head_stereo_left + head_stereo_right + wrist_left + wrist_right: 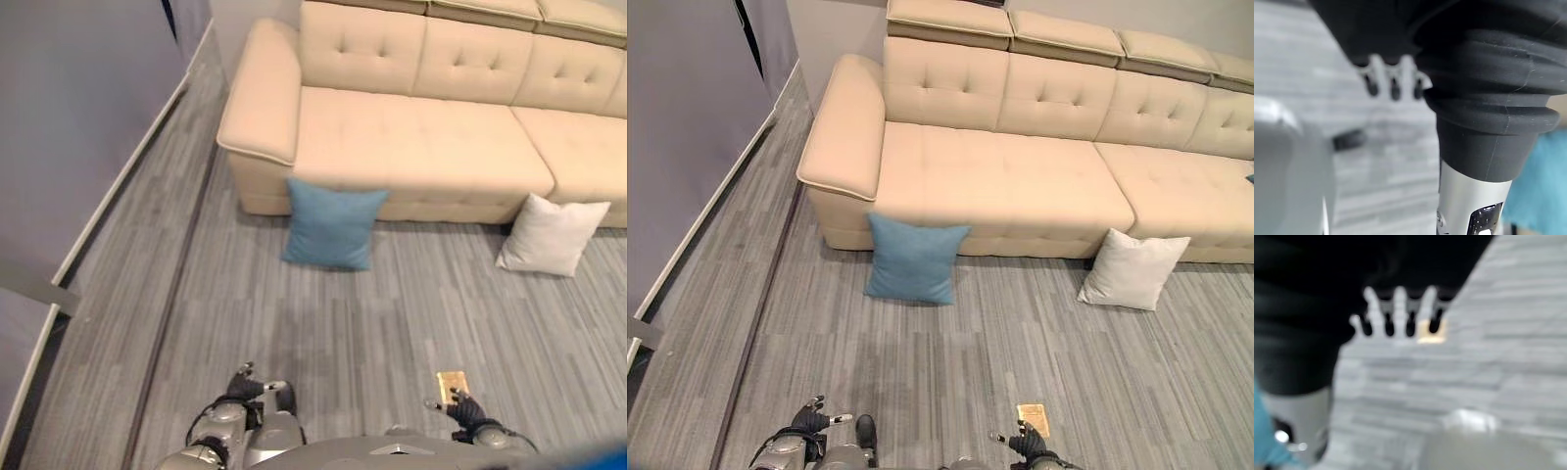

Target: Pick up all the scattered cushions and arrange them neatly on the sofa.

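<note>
Nothing picked up yet: blue cushion at 12 o'clock and white cushion at 2 o'clock lean on the sofa front, on the floor. Left hand and right hand hang low with fingers relaxed, holding nothing. Next move likely calls for walking up to the blue cushion and reaching down.

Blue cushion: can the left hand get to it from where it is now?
Probably not yet. The blue cushion leans against the sofa front, with bare floor between it and the left hand, held low by the body. Nothing blocks the way; the robot likely has to step closer first.
</note>
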You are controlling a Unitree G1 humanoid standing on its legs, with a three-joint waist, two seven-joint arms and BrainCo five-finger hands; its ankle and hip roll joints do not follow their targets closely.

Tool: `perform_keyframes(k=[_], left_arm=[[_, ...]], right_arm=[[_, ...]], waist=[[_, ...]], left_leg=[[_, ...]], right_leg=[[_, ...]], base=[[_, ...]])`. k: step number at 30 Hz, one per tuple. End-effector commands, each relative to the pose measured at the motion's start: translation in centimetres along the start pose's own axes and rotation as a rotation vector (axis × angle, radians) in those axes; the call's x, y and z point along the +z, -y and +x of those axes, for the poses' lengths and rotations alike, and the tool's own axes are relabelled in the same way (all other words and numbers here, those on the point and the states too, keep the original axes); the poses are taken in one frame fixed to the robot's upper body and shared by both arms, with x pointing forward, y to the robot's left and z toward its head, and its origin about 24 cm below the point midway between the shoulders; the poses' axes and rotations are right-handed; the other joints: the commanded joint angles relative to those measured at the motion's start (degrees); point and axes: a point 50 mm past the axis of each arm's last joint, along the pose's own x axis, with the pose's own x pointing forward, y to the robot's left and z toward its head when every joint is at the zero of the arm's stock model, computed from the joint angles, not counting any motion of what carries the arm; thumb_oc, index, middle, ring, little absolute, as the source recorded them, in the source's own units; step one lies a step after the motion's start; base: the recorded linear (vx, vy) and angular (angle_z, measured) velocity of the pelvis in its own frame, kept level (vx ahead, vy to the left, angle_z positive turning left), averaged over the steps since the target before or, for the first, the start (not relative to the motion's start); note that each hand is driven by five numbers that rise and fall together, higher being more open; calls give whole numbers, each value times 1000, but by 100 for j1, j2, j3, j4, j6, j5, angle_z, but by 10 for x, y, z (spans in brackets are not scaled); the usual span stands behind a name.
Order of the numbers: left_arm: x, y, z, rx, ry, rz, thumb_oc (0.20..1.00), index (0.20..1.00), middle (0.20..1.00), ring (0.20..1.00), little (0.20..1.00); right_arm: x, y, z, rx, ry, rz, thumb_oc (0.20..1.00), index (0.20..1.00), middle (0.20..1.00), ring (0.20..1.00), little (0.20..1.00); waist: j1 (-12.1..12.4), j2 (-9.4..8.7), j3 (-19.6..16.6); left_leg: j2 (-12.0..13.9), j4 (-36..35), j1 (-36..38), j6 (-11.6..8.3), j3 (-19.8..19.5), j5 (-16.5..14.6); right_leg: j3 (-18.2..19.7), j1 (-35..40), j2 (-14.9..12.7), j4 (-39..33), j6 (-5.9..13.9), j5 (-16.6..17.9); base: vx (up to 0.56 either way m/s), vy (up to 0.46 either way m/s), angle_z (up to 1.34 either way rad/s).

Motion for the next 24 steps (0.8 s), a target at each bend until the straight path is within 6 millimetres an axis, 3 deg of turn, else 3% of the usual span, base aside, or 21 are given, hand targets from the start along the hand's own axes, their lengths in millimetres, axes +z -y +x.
perform_keyframes(k=[1, 2, 5, 7, 12, 13, 14, 15, 17, 19, 21, 22, 24], left_arm=[[8, -1, 1, -8, 29, 34, 1000, 1000, 1000, 1000, 1000], [9, -2, 2, -5, 31, 28, 1000, 1000, 1000, 1000, 1000], [8, -3, 2, -3, 26, 27, 1000, 1000, 1000, 1000, 1000], [10, -4, 2, 1, 29, 33, 1000, 1000, 1000, 1000, 1000], [7, -1, 2, -13, 19, 44, 1000, 1000, 1000, 1000, 1000], [3, 3, 1, -22, 9, 39, 1000, 1000, 1000, 1000, 1000], [3, 3, 1, -22, 9, 39, 1000, 1000, 1000, 1000, 1000], [2, 7, 1, -41, 6, 37, 1000, 1000, 1000, 1000, 1000], [7, 10, 1, -51, 26, 29, 1000, 1000, 1000, 1000, 1000], [8, 12, 1, -55, 24, 30, 1000, 1000, 1000, 1000, 1000], [11, 13, 2, -56, 30, 28, 1000, 1000, 1000, 1000, 1000], [11, 13, 2, -52, 33, 26, 1000, 1000, 1000, 1000, 1000], [10, 13, 1, -50, 34, 23, 1000, 1000, 1000, 1000, 1000]], right_arm=[[30, 1, 6, -1, 94, 8, 1000, 1000, 1000, 1000, 1000], [34, 2, 6, -2, 103, -2, 1000, 1000, 1000, 1000, 1000], [37, 2, 6, -2, 116, -1, 1000, 1000, 1000, 1000, 1000], [39, 2, 7, -1, 127, 7, 1000, 1000, 1000, 1000, 1000], [34, 6, 6, -8, 104, 5, 1000, 1000, 1000, 1000, 1000], [25, 8, 5, -13, 73, 0, 1000, 1000, 1000, 1000, 1000], [25, 8, 5, -12, 73, 1, 1000, 1000, 1000, 1000, 1000], [19, 12, 5, -23, 56, 7, 1000, 1000, 1000, 1000, 1000], [20, 16, 4, -33, 62, 20, 1000, 1000, 1000, 1000, 1000], [20, 15, 5, -33, 58, 11, 1000, 1000, 1000, 1000, 1000], [21, 15, 5, -30, 62, 9, 1000, 1000, 1000, 1000, 1000], [23, 15, 5, -31, 67, 11, 1000, 1000, 1000, 1000, 1000], [23, 15, 5, -32, 70, 8, 1000, 1000, 1000, 1000, 1000]], waist=[[30, -27, 231], [-50, 15, 247], [-77, 32, 246], [-176, -28, 189], [-299, -47, 143], [-345, -30, 57], [-353, -41, 43], [-340, -74, 32], [-282, -180, 100], [-202, -224, 192], [-170, -229, 217], [-98, -243, 214], [-74, -243, 174]], left_leg=[[25, 733, -160, -408, -25, -310], [-54, 594, 32, -406, -161, -343], [-82, 418, 237, -443, -158, -398], [-140, 365, 411, -553, -249, -522], [-183, 595, 668, -613, -398, -804], [-131, 975, 672, -748, -493, -719], [-141, 973, 653, -746, -499, -706], [90, 1876, 405, -1045, -444, -422], [206, 2763, 11, -1199, -504, -125], [374, 3009, -269, -1207, -473, -2], [397, 2839, -379, -1144, -444, -94], [417, 2214, -481, -986, -371, -371], [421, 1741, -558, -944, -369, -310]], right_leg=[[173, 54, 281, -1275, 142, 1095], [285, -169, 478, -1558, 89, 1035], [99, -195, 504, -2158, 31, 990], [-7, -473, 447, -3308, 125, 1286], [134, -385, 477, -3505, 169, 1410], [306, -206, 644, -3499, 28, 1379], [302, -221, 634, -3503, 28, 1386], [135, 90, 710, -3643, -136, 1314], [154, 314, 768, -3741, -319, 1202], [86, 498, 826, -3795, -428, 1046], [57, 567, 833, -3842, -412, 1015], [82, 702, 844, -3948, -319, 963], [107, 715, 848, -3963, -275, 927]], base=[[348, 178, 31], [266, 123, 33], [288, 24, 25], [318, -68, 23], [315, -60, -2], [335, -85, 18], [392, -182, 59], [220, -187, 66], [192, -186, 45], [138, -112, 16], [161, -41, -8], [136, 16, -5], [183, 47, -9]])
